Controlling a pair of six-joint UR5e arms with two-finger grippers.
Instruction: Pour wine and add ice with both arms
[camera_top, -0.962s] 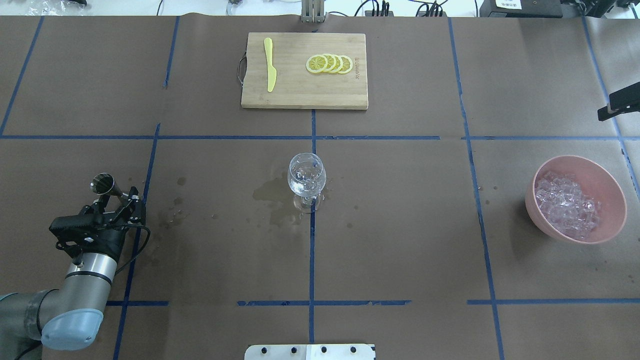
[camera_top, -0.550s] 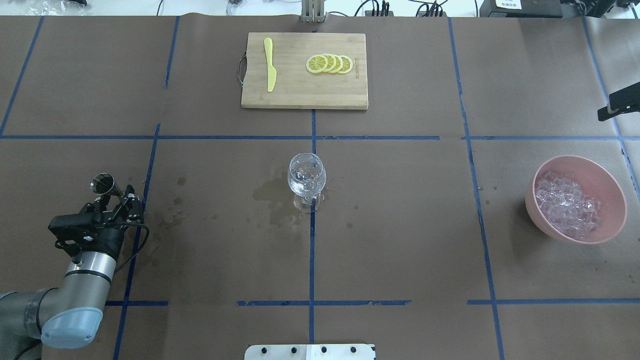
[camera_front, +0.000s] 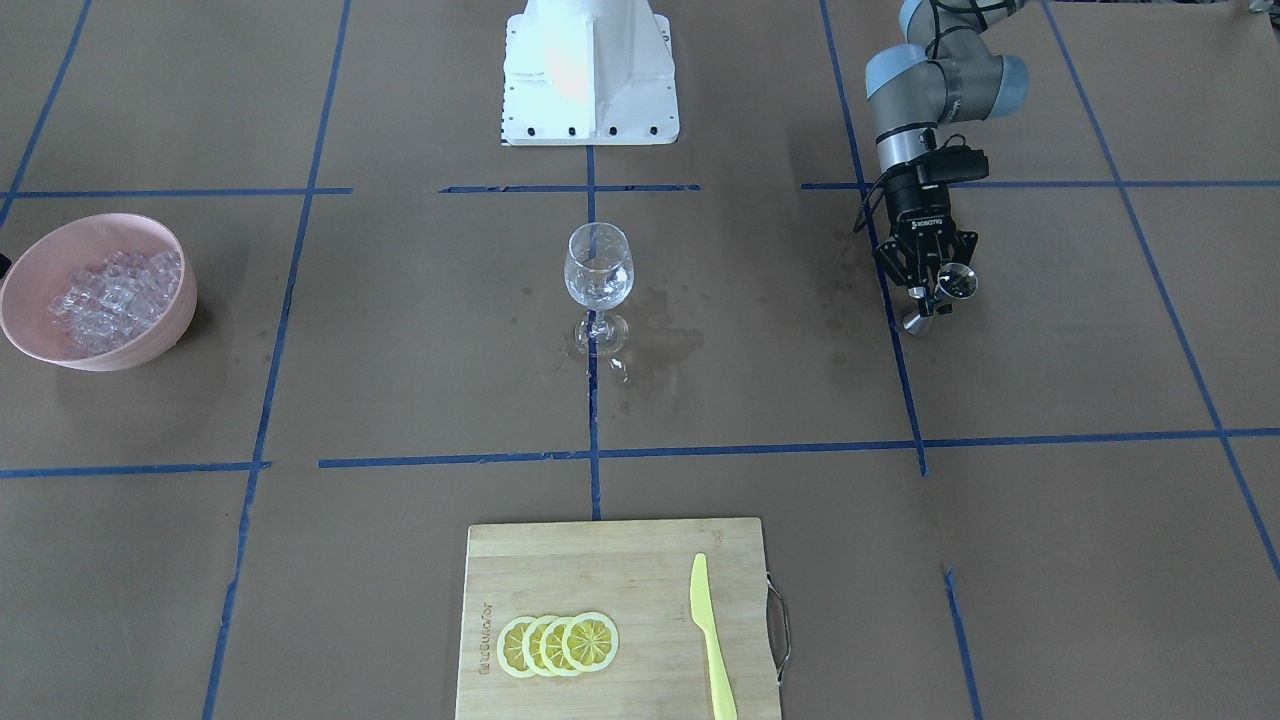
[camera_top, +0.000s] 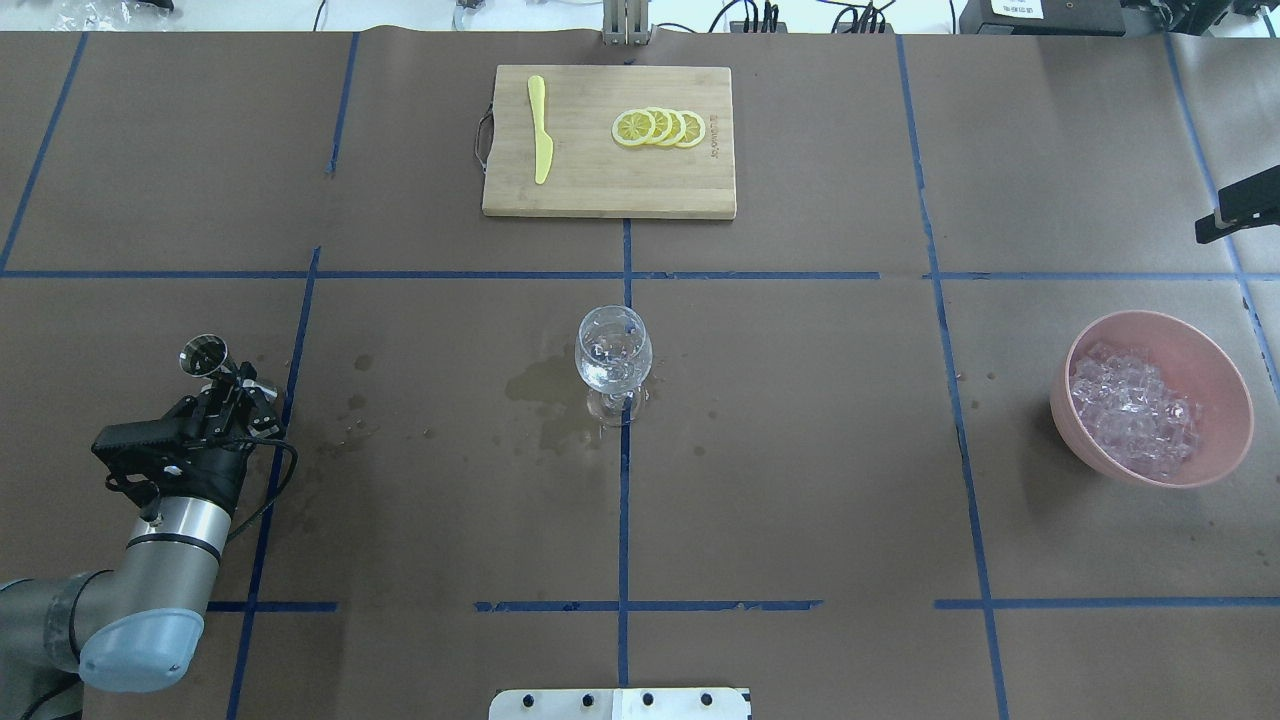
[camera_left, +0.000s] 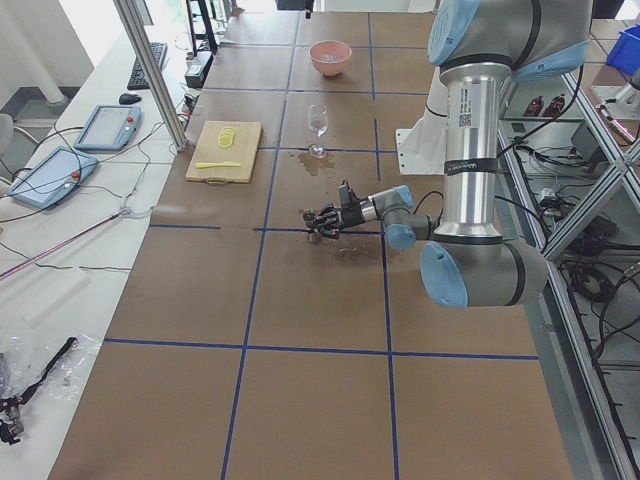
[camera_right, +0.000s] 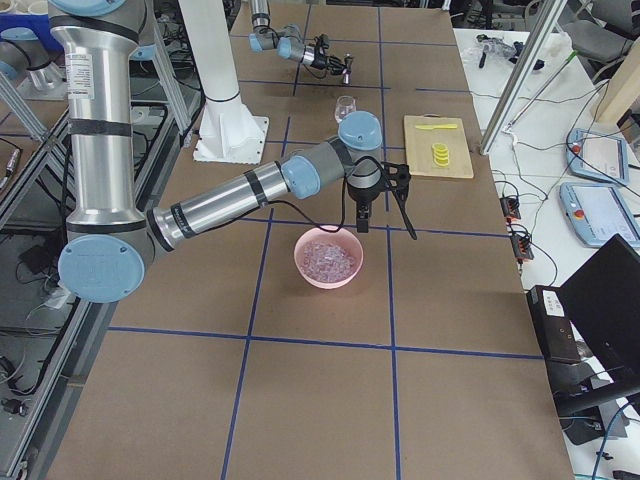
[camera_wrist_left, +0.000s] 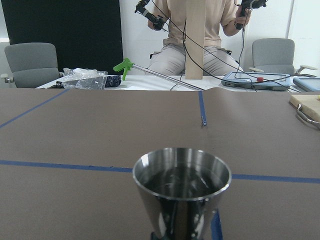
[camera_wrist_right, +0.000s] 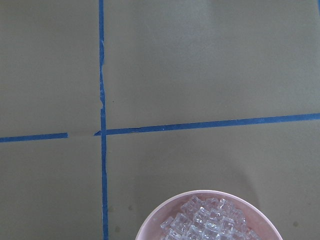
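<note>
My left gripper is shut on a steel jigger and holds it low over the table's left part; it also shows in the front view. The jigger shows in the lower middle of the left wrist view, its inside dark and shiny. A clear stemmed glass stands at the table's middle with a little clear wine in it. The ice lies piled in a pink bowl at the right. My right gripper hangs just beyond the bowl; it is open.
A wooden cutting board with lemon slices and a yellow knife lies at the far middle. Dark wet stains lie left of the glass. The white pedestal stands at the robot's side.
My left wrist has turned and pulled slightly left; the jigger has shifted a little away from the robot. Glass, bowl and right arm have not moved.
</note>
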